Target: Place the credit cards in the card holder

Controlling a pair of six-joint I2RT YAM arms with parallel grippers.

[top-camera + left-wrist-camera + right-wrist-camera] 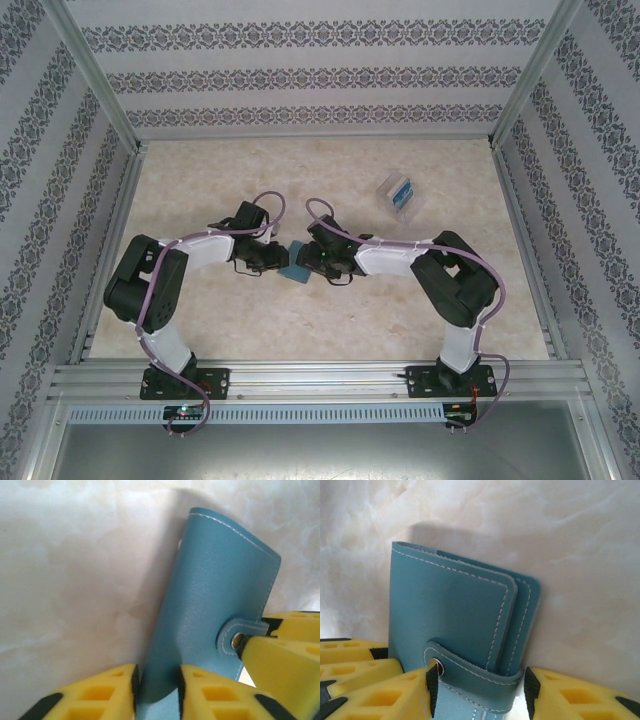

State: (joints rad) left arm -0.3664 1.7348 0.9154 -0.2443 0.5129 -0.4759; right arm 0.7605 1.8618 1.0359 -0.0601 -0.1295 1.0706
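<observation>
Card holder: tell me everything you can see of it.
The card holder is teal, leather-like, with pale stitching along its edges. It is folded shut, its strap wrapped round the open edge and snapped on a metal stud. Over the pale marbled table, the left fingers are closing on one end; the right fingers stand part open around the strap.

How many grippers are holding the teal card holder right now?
0. The left gripper is still closing on one edge of the card holder; the right gripper stands part open at the opposite end by the snap strap.
</observation>
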